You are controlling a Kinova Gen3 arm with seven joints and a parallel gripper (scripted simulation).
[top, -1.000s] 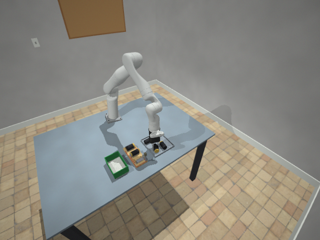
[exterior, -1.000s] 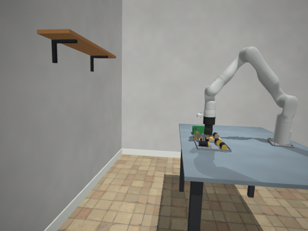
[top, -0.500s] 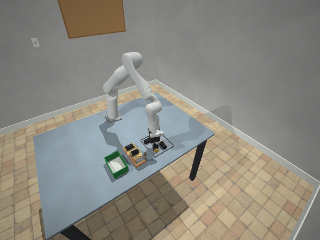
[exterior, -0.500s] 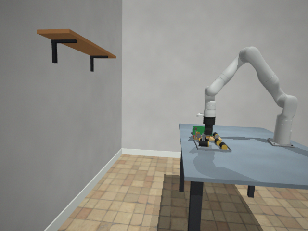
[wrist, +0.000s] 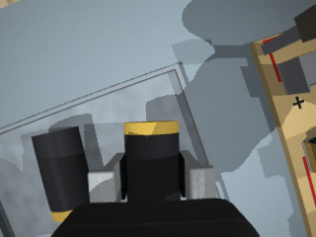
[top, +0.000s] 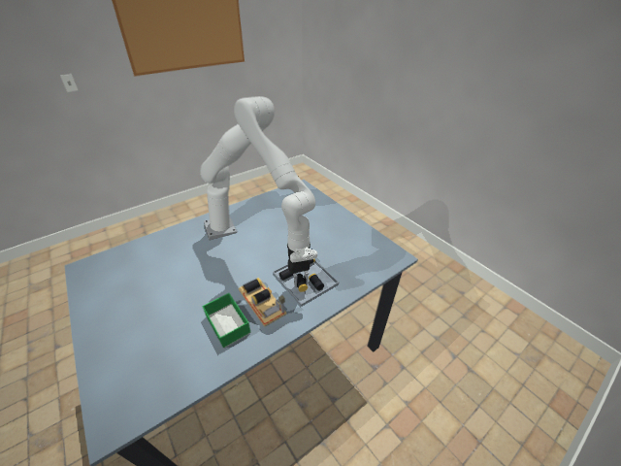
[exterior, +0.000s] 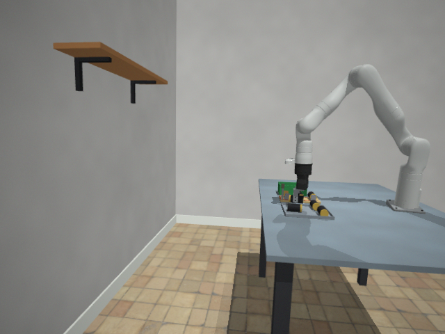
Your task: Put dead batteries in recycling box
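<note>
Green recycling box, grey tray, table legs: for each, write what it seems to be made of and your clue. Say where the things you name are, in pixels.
Recycling box point(top: 235, 337) point(exterior: 285, 183): probably matt plastic; evenly coloured, thin walls.
Tray point(top: 320, 292) point(exterior: 309, 216) point(wrist: 148, 81): perhaps metal or plastic; smooth grey rim.
Table legs point(top: 385, 311) point(exterior: 282, 298): possibly painted metal; plain black, straight-edged.

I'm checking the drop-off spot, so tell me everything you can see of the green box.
The green box is rectangular and open-topped, with thin, plastic-looking walls and a whitish bottom. It stands upright on the blue table, beside the battery holder with a gap between. No battery shows inside; only the table touches it.
</note>
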